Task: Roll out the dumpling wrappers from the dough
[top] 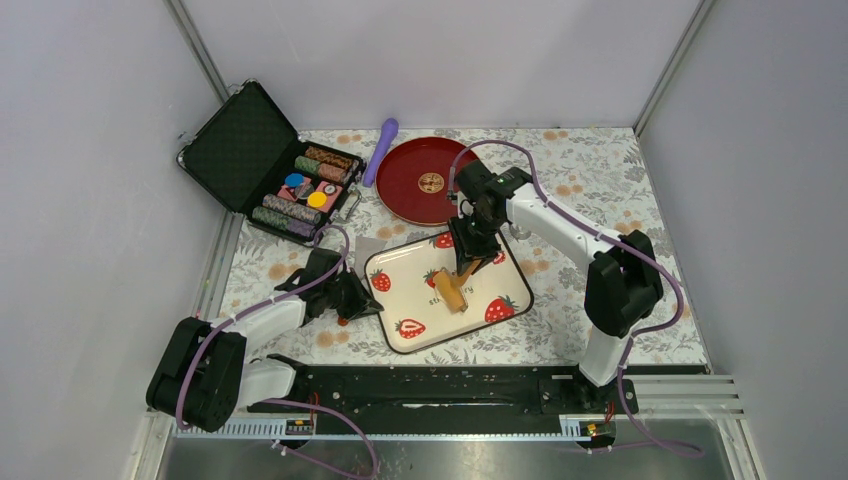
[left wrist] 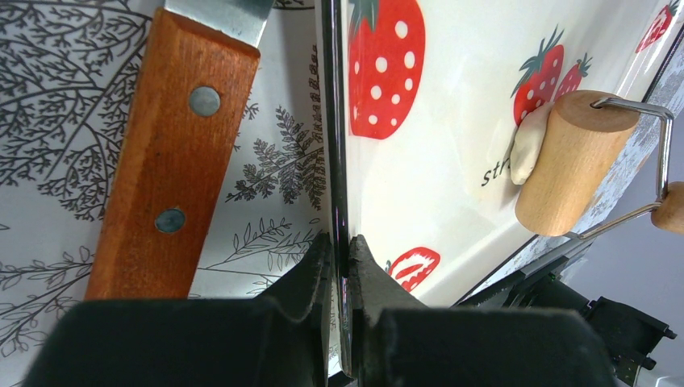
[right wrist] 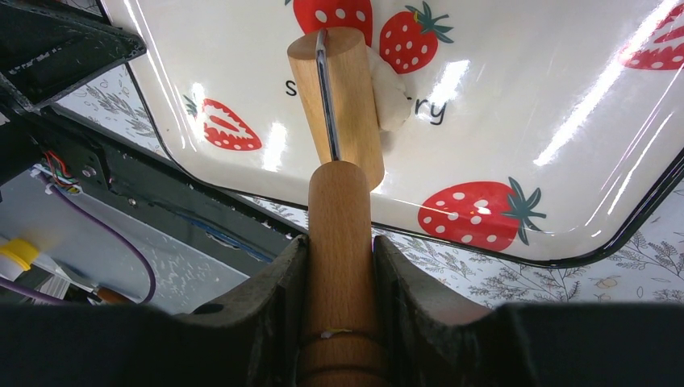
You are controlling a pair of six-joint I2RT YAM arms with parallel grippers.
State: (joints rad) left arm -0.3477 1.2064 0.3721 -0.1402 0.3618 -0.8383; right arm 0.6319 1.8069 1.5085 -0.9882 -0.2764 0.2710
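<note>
Between the jaws of the right gripper [right wrist: 339,242], closed partway, sat the roller handle [right wrist: 340,193], held fast. Beyond it the drum [right wrist: 343,105] lay on the strawberry tray [right wrist: 524,105], its long axis running away from the gripper. The dough [right wrist: 393,95], a pale lump, touched the drum's flank near its far end, so the next stroke probably had to go sideways. The left gripper [left wrist: 340,246], nearly shut, pinched the tray's rim, well apart.

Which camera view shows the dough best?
The left wrist view: the dough appears as a pale lump on the tray, against the wooden roller, with a clear outline. The right wrist view shows it too, partly hidden by the roller. In the top view it is too small to make out.
</note>
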